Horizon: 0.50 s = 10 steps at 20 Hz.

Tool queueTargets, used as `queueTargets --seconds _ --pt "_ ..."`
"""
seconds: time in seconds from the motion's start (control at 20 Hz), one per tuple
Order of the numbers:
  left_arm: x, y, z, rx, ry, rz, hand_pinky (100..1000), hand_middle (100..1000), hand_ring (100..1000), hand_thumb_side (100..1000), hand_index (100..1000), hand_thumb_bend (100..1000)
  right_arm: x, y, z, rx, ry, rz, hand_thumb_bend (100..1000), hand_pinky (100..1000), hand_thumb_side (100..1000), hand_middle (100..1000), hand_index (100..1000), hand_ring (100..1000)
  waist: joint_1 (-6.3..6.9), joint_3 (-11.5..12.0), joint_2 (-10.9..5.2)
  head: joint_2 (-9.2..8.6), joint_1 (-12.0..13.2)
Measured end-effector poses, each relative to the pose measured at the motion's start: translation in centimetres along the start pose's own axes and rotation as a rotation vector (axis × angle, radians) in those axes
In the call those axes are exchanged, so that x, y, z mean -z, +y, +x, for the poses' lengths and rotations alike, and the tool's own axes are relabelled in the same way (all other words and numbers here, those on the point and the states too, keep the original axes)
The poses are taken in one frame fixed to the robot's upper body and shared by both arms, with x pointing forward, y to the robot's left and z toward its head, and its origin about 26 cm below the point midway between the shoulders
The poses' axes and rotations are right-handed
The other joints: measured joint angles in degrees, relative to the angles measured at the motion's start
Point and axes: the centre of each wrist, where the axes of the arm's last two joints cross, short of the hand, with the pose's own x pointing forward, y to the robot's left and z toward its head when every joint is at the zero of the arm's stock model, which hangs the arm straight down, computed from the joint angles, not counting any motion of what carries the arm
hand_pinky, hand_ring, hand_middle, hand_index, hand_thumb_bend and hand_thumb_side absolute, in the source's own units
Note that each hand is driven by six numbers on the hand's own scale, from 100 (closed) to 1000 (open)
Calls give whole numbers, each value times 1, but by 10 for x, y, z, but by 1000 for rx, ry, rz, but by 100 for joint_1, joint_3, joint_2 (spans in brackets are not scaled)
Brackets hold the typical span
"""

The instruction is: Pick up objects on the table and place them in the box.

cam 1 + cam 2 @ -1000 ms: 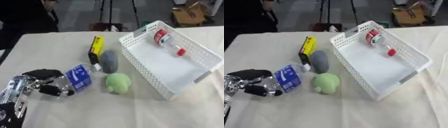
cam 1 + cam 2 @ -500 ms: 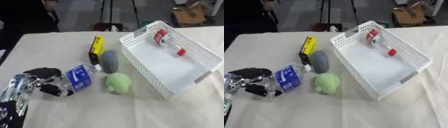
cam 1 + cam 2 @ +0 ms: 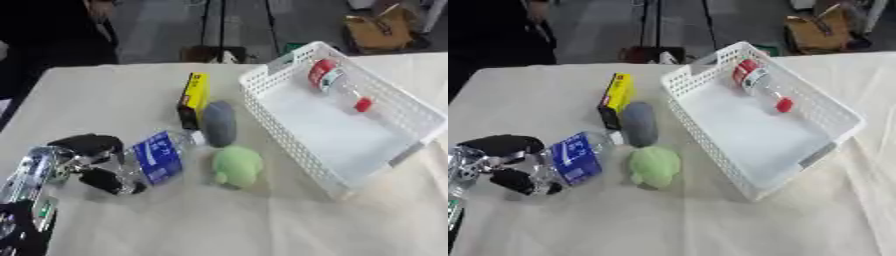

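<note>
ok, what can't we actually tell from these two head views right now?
- Left hand: whether its curled fingers actually close on the blue-label bottle; the hand itself covers the contact.
- Blue-label bottle: print blurred, unreadable.
- Right hand: in neither view.
- Red-capped bottle in the white basket: label blurred.
- Yellow box: its lower end sits behind the grey object.

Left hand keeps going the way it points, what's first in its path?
The left hand points right; its fingers are already curled around the blue-label bottle. Past that, probably the green soft toy, though depth is unclear.
</note>
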Motion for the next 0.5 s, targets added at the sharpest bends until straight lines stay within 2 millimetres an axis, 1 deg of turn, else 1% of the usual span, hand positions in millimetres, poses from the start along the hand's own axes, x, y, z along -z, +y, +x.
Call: queueTargets --seconds 0.05,0.1,0.15,0.2,0.25,0.3,0.35,0.5 --pt "0 0 0 -4 -2 2 941 880 908 806 684 215 0 0 0 0 0 0 100 677 854 529 751 601 -1 0 0 0 -1" --pt "-1 0 1 -9 -3 4 941 880 908 806 684 215 0 0 0 0 0 0 100 677 854 529 751 601 -3 1 0 -1 -2" --pt "-2 0 0 -13 -2 6 937 874 903 798 675 170 0 0 0 0 0 0 100 678 853 529 751 602 -5 2 0 -2 -4" --pt "-2 0 0 -19 -1 8 937 874 903 798 675 170 0 0 0 0 0 0 100 678 853 529 751 602 -9 6 0 -3 -5" --pt "-3 1 0 -24 -1 10 934 868 898 794 665 138 0 0 0 0 0 0 100 678 853 529 751 602 -17 11 0 -12 -6" --pt "-4 1 0 -28 -1 13 934 868 898 794 665 138 0 0 0 0 0 0 100 678 853 529 751 602 -27 16 0 -18 -7" --pt "-5 1 0 -32 0 16 934 866 895 783 660 117 0 0 0 0 0 0 100 678 853 529 751 602 -36 19 0 -20 -7" --pt "-8 2 -1 -45 6 26 934 864 893 776 658 110 0 0 0 0 0 -1 100 678 853 529 751 602 -38 23 0 -21 -10"
